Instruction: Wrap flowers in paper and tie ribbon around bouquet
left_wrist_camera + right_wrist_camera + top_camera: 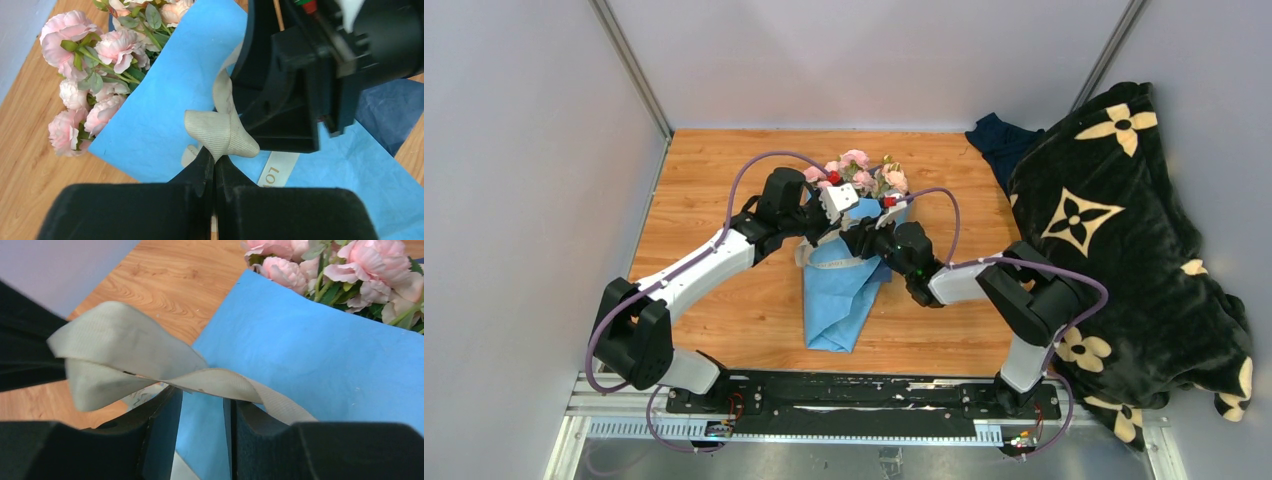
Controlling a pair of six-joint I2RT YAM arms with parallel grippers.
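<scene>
My left gripper (pixel 214 167) nearest lens: fingers pressed together, pinching fold of ribbon (pixel 220 132). My right gripper (pixel 202 407): jaws parted, ribbon draped across fingertips, not pinched. My left arm (pixel 694 270) and right arm (pixel 964 280) stretch forward, bent inward, wrists meeting head-on over bouquet (pixel 844 270). Bouquet lies mid-worktop (pixel 724 180), flowers (pixel 859 172) toward far edge, tip of light blue paper (pixel 834 310) cone toward near edge.

Left gripper (pixel 214 161) pinched closed, right gripper (pixel 202 402) jaws parted, the two nearly meeting.
</scene>
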